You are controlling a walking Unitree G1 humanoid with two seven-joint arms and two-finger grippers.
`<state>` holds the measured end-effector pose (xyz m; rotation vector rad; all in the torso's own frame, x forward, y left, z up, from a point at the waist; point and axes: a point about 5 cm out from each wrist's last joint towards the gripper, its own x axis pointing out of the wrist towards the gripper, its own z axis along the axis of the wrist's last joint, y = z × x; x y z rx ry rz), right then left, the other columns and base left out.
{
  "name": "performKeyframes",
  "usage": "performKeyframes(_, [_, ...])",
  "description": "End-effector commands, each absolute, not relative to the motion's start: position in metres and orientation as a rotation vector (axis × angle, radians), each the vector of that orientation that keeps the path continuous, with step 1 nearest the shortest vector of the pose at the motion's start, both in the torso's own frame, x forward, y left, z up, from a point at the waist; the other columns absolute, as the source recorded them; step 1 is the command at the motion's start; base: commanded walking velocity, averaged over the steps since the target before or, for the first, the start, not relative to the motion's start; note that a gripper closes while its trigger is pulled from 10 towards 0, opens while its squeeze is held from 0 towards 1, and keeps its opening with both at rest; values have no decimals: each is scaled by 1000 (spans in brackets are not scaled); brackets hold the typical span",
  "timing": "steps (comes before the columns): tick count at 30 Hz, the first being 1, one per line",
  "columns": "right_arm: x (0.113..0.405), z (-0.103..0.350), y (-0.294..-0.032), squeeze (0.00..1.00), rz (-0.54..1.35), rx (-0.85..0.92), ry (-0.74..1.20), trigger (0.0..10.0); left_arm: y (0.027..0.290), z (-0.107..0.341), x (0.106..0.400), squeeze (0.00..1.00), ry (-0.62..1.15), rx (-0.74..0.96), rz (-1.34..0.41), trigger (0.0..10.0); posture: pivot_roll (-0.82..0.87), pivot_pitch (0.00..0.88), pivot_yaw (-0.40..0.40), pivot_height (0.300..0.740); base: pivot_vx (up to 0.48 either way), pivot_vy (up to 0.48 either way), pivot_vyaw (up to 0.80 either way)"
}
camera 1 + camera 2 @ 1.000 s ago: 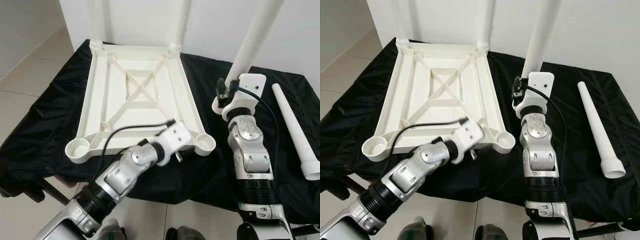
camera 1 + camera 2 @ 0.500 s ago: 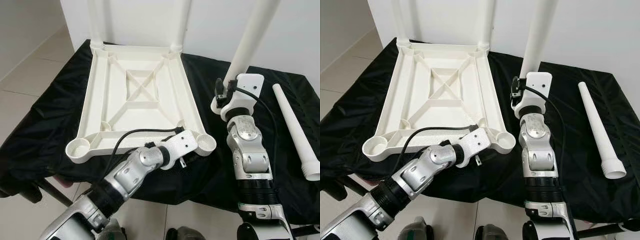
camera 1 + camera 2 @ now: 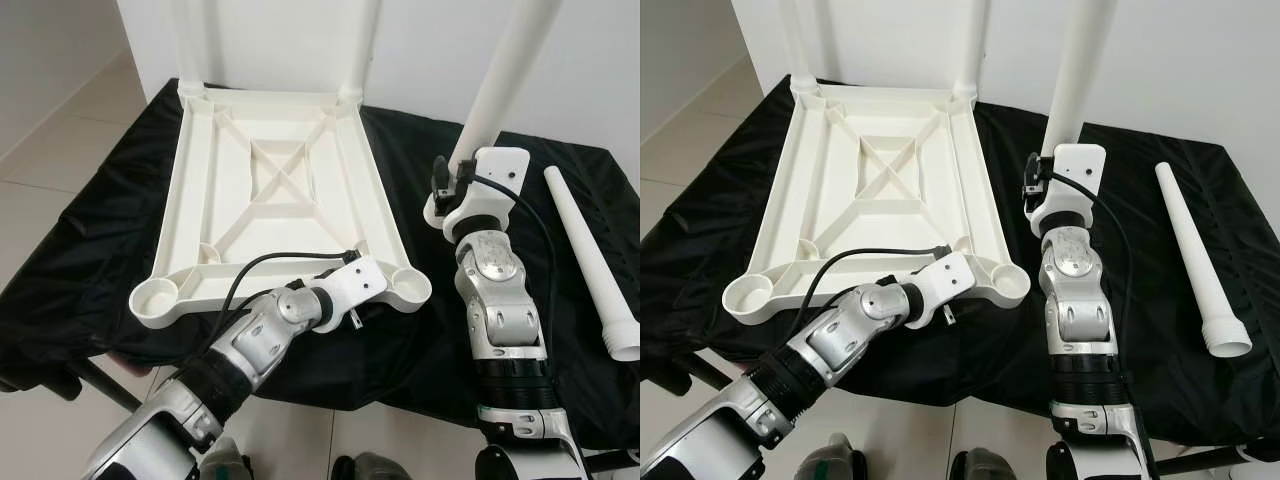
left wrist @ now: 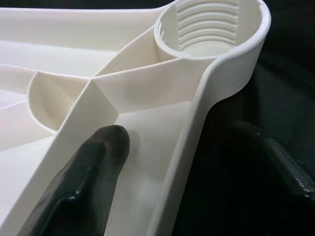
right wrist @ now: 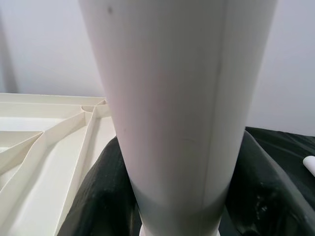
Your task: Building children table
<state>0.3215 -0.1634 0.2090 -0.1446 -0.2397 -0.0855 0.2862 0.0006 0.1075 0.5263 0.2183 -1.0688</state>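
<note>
Two legs (image 3: 197, 45) already stand in the far corners of your tabletop (image 3: 268, 190), which lies upside down on the black cloth (image 3: 90, 230), ribs up. At its near left corner you can see an open round socket (image 3: 155, 294). Moving right along the near rim, your left gripper (image 4: 162, 162) sits at the tabletop's near edge, just short of the near right socket (image 3: 410, 284). In the left wrist view one black finger (image 4: 83, 177) is inside the tray, a little away from the rim wall, and a dark shape lies outside the wall; it looks like the second finger, so the claw seems to straddle the rim. The ribbed socket (image 4: 209, 29) shows just ahead of that finger.

Right of the tabletop, your right gripper (image 3: 452, 190) is clamped on a white leg (image 3: 500, 80), held upright and leaning slightly, beside the tabletop and apart from it. The right wrist view shows that leg (image 5: 182, 113) close up, with dark fingers (image 5: 106, 196) on both sides of its lower end.

Farthest right, a spare leg (image 3: 595, 265) lies flat on the cloth, wide end toward you, well apart from the rest.
</note>
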Motion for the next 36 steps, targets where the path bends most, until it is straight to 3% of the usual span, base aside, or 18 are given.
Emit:
performKeyframes(1, [320, 211, -165, 0, -99, -144, -260, 10000, 6, 98, 287, 0, 293, 551, -1078, 7412, 31, 5, -58, 740, 0, 0, 0])
performKeyframes(2, [320, 211, -165, 0, -99, -144, -260, 10000, 6, 98, 287, 0, 293, 551, -1078, 7412, 31, 5, -58, 740, 0, 0, 0])
performKeyframes(3, [320, 211, -165, 0, -98, -145, -260, 10000, 6, 97, 286, 0, 303, 549, -1089, 0, 30, 5, -58, 740, 0, 0, 0])
performKeyframes(9, [320, 212, -164, 0, -87, -147, -264, 10000, 5, 98, 285, 0, 300, 536, -1098, 0, 30, 0, -63, 740, 0, 0, 0])
performKeyframes(11, [320, 212, -163, 0, -72, -153, -265, 10000, 9, 100, 290, 0, 302, 544, -1074, 2196, 31, 0, -67, 740, 0, 0, 0])
performKeyframes(13, [320, 211, -163, 0, -67, -154, -265, 10000, 11, 100, 292, 0, 304, 544, -1071, 2314, 31, 0, -67, 740, 0, 0, 0])
performKeyframes(14, [320, 212, -162, 0, -62, -156, -265, 10000, 14, 102, 294, 0, 303, 551, -1064, 1843, 31, 0, -67, 740, 0, 0, 0])
performKeyframes(15, [320, 211, -162, 0, -58, -156, -266, 10000, 17, 102, 297, 0, 305, 557, -1049, 6314, 31, 0, -70, 740, 0, 0, 0])
performKeyframes(16, [320, 211, -162, 0, -58, -156, -266, 10000, 17, 102, 297, 0, 305, 557, -1049, 6314, 31, 0, -70, 740, 0, 0, 0])
performKeyframes(17, [319, 212, -162, 0, -51, -158, -266, 10000, 21, 103, 301, 0, 305, 562, -1035, 10000, 29, 0, -71, 740, 0, 0, 0])
performKeyframes(36, [302, 207, -161, 0, 138, -76, -219, 10000, 34, 111, 313, 0, 307, 571, -994, 10000, 4, 21, -68, 740, 0, 0, 0])
